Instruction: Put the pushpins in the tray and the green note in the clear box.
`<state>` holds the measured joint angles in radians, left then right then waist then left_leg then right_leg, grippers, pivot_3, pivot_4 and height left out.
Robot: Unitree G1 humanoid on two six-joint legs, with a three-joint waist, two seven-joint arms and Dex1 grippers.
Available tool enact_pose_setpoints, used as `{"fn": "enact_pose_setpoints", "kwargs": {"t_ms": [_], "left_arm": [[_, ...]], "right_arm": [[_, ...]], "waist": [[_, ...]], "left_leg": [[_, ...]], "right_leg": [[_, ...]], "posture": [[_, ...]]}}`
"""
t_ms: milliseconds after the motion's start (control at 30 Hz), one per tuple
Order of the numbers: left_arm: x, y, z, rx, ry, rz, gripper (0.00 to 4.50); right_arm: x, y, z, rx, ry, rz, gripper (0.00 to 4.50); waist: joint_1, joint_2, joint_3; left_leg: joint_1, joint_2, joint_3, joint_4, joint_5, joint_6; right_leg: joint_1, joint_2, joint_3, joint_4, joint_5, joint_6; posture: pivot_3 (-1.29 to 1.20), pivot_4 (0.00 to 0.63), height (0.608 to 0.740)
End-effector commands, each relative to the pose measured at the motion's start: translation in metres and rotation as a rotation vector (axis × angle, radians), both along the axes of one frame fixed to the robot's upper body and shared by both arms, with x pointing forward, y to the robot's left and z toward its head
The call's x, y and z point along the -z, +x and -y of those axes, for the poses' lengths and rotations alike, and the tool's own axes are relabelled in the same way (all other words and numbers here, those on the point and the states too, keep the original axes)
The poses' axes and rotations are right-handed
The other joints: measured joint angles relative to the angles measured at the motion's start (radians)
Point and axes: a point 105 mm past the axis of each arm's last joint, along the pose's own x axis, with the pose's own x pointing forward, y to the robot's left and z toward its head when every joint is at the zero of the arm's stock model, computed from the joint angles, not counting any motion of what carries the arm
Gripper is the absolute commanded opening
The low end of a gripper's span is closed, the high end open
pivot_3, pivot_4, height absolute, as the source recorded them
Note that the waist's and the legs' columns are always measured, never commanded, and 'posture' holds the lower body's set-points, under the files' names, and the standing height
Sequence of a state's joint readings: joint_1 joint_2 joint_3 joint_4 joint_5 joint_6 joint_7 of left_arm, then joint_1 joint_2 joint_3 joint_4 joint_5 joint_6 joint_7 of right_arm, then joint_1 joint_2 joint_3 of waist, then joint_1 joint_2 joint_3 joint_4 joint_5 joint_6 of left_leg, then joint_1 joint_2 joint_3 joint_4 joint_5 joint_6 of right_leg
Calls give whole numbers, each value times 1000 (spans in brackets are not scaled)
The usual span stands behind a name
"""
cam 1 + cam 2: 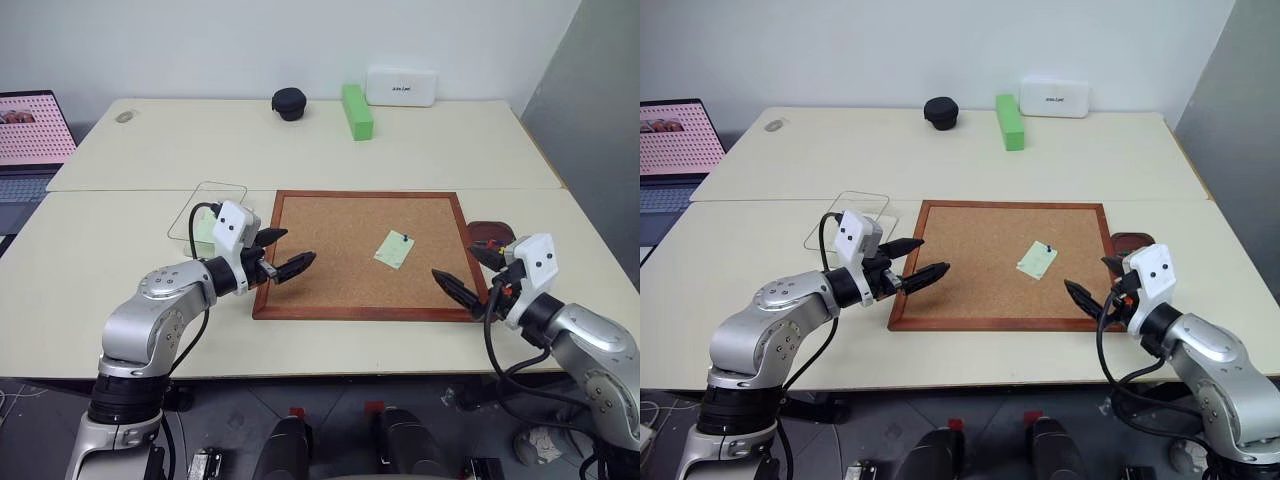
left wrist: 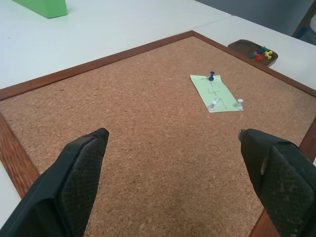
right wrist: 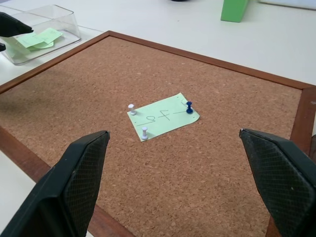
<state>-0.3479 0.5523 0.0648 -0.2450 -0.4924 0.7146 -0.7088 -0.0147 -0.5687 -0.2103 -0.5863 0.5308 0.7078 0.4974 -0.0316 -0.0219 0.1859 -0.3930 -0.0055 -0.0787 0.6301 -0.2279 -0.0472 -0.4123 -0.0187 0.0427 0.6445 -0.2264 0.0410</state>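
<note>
Pale-green square paper note [image 3: 163,116] pinned to brown cork board [image 1: 330,270] by three pushpins [image 3: 189,107]; left gripper [image 1: 283,255] and right gripper [image 1: 462,273] both spread wide, empty.

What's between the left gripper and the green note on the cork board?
Only bare cork board lies between the left gripper and the green note, seen in the left wrist view.

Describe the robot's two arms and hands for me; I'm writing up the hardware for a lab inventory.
Both arms have rounded silver-grey metal shells with black joint sections, and a black cable loops outside each forearm. A white boxy module with small dark dots sits on each wrist. The left hand and right hand each have two pointed black fingers, whose inner pads bear a fine cross-hatched texture.
</note>
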Motion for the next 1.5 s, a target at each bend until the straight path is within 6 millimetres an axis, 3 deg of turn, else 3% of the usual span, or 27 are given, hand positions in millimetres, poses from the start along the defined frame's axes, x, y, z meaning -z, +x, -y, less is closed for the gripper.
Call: {"fn": "enact_pose_setpoints", "kwargs": {"t_ms": [33,700,1333,1500], "left_arm": [[-10,-4,3,41,18,48,4500],[-7,1,-5,9,28,36,4500],[-7,6,7,55,-8,47,4500],[-1,8,23,109,-20,59,3659]], "right_arm": [[-11,-4,-4,-32,-10,43,4470],[-11,1,0,0,-21,59,4470],[-16,11,-2,32,10,94,4470],[-16,21,-5,23,31,90,4500]], "waist": [[0,0,0],[0,0,0],[0,0,0],[1,0,0]], "left_leg": [[0,0,0,0,0,0],[0,0,0,0,0,0],[0,0,0,0,0,0],[0,0,0,0,0,0]], "right_leg": [[0,0,0,0,0,0],[0,0,0,0,0,0],[0,0,0,0,0,1],[0,0,0,0,1,1]], "posture": [[0,150,740],[0,150,740],[0,150,740],[0,150,740]]}}
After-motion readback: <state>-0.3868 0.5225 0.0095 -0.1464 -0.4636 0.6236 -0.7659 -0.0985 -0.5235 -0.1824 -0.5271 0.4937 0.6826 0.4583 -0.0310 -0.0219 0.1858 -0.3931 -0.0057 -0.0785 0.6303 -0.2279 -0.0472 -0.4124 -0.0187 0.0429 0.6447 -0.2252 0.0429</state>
